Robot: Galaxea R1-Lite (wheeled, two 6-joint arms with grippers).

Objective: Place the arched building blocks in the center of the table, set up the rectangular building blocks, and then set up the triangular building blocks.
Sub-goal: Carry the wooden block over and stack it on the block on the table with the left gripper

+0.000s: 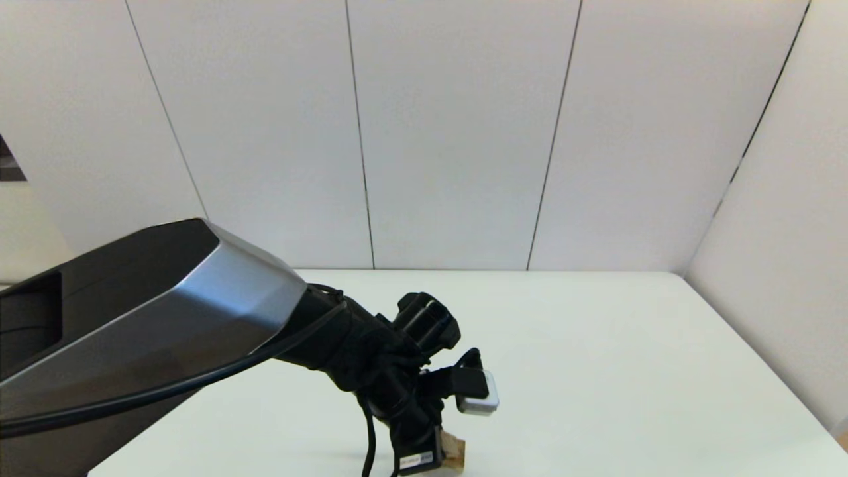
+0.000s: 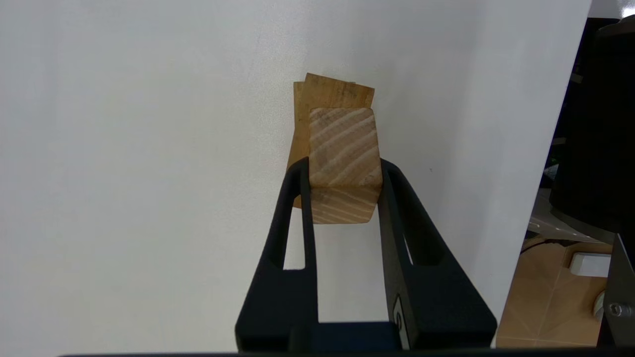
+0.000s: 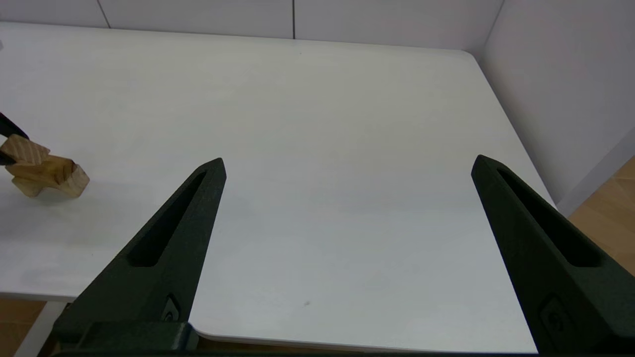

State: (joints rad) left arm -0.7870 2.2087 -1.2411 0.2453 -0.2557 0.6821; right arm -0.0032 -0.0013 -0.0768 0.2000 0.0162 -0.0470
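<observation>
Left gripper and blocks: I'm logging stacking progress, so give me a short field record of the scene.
left gripper: shut on held block
held block: tan wood, directly over the arched block; contact unclear
arched block: resting on the table
right gripper: open, idle, apart from the blocks
triangular block: not in view

**Robot body: black and silver arm with long black fingers**

The left arm (image 1: 165,318) has a broad angular shell, matte black on top with a brushed silver-grey panel along its side. A black cable (image 1: 132,397) runs beneath it toward a black, fabric-wrapped wrist. A small white-and-black box (image 1: 478,396) juts from the wrist, and a white label (image 1: 414,460) sits near the tip. Each arm's fingers (image 3: 173,238) are matte black tapering wedges with a long slot cut through.
</observation>
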